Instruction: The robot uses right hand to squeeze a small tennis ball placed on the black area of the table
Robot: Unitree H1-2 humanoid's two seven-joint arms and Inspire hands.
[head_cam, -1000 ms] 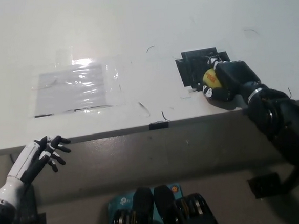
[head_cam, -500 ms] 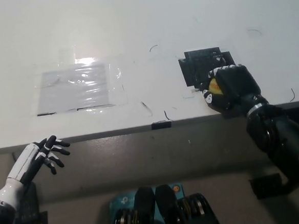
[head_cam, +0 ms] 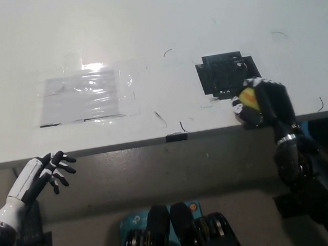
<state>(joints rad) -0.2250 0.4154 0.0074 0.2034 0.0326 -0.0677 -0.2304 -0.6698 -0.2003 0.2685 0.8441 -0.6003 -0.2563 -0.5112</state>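
Observation:
A small yellow and orange tennis ball [head_cam: 248, 99] shows inside my black right hand [head_cam: 262, 103], whose fingers are wrapped around it. Hand and ball sit near the table's front edge, just below and to the right of the black patch [head_cam: 225, 72] taped to the white table [head_cam: 157, 28]. Most of the ball is hidden by the fingers. My white left hand [head_cam: 41, 174] rests below the table's front edge at the lower left, fingers spread and holding nothing.
A clear plastic sheet [head_cam: 86, 97] is taped flat on the table at centre left. A small black tab [head_cam: 176, 137] sits on the table's front edge. A black bracket [head_cam: 290, 203] lies on the floor at lower right.
My right hand has closed further on the ball and drawn it off the black patch toward the table's front edge. The forearm has swung down to a steeper angle. The left hand has barely moved.

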